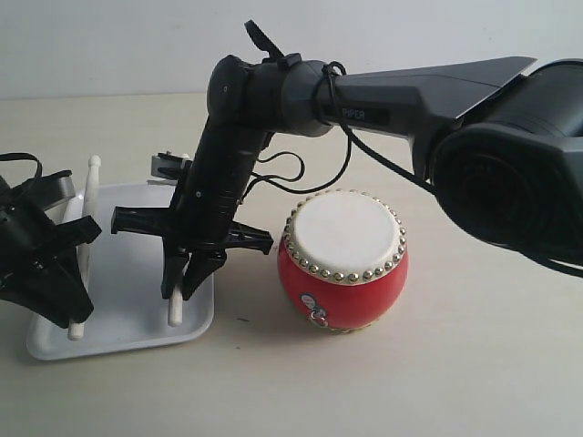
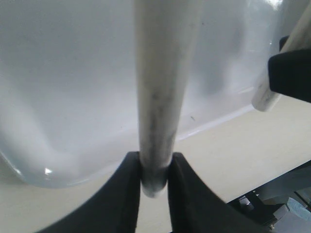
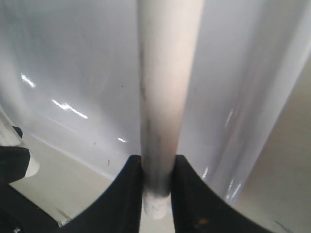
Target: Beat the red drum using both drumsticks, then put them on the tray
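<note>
The red drum (image 1: 342, 264) with its cream skin stands on the table, to the right of the white tray (image 1: 137, 323). My right arm reaches across the middle. Over the tray's right part, my right gripper (image 1: 180, 289) (image 3: 158, 182) is shut on a drumstick (image 3: 167, 73) whose end (image 1: 175, 314) pokes out below the fingers. At the tray's left side, my left gripper (image 1: 68, 300) (image 2: 155, 174) is shut near the end of the other drumstick (image 1: 93, 182) (image 2: 165, 73), which is held upright over the tray (image 2: 63, 73). Neither gripper touches the drum.
The right arm's black links (image 1: 273, 91) span the scene above and behind the drum. The two grippers sit close together over the tray; a right-gripper finger (image 2: 291, 73) and its stick (image 2: 269, 94) show in the left wrist view. Beige tabletop (image 1: 410, 382) surrounds everything.
</note>
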